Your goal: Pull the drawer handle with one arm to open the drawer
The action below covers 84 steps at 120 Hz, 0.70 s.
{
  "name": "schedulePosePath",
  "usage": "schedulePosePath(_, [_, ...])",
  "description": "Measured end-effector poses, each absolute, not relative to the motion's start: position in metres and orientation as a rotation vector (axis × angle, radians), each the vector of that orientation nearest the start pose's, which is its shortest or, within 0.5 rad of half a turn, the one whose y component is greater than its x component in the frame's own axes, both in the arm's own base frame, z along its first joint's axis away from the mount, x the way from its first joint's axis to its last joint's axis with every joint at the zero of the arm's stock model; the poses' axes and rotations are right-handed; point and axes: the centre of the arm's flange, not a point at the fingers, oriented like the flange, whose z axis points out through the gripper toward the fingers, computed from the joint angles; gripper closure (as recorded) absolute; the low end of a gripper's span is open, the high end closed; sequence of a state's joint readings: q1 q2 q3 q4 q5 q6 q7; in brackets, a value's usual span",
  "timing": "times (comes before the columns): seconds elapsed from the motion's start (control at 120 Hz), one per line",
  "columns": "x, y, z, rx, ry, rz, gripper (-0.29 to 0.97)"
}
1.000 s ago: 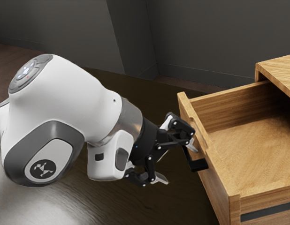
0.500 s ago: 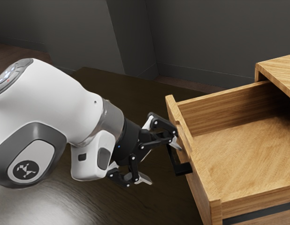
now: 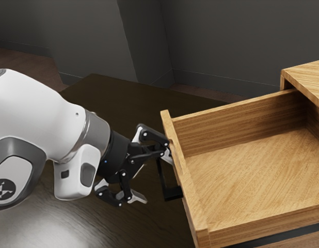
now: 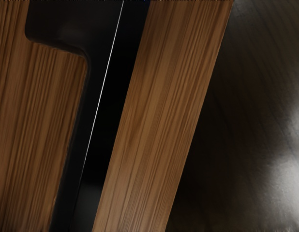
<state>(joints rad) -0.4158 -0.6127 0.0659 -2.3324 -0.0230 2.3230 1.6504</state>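
Drawer (image 3: 237,173) stands far out, spread hand (image 3: 153,177) at its front-edge handle (image 3: 169,181).

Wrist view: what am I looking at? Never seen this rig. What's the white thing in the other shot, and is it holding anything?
These are simulator renders. The exterior view, from a side camera, shows a white robot arm with a black two-finger gripper above a dark table. A wooden drawer stands pulled out of its cabinet. The gripper is open: one finger hooks the black handle, and nothing is clamped. The wrist view comes from a camera on the hand, showing the drawer's wood up close and probably the handle's dark bar.
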Motion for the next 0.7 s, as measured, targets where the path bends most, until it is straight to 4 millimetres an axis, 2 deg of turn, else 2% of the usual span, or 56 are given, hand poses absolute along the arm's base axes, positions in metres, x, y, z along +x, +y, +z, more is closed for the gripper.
schedulePosePath(0.1, [0.388,-0.135,0.626,-1.488,2.292,-0.728,-0.06])
schedulePosePath(0.225, [0.388,-0.13,0.63,-1.489,2.283,-0.735,0.02])
schedulePosePath(0.267, [0.387,-0.128,0.633,-1.488,2.276,-0.745,0.1])
schedulePosePath(0.325, [0.385,-0.125,0.641,-1.479,2.265,-0.755,0.31])
schedulePosePath(0.4, [0.385,-0.123,0.646,-1.479,2.259,-0.761,0.36])
schedulePosePath(0.425, [0.386,-0.12,0.648,-1.488,2.252,-0.765,0.28])
schedulePosePath(0.617, [0.39,-0.103,0.654,-1.53,2.224,-0.79,0.13])
schedulePosePath(0.7, [0.393,-0.102,0.679,-1.545,2.194,-0.806,0.09])
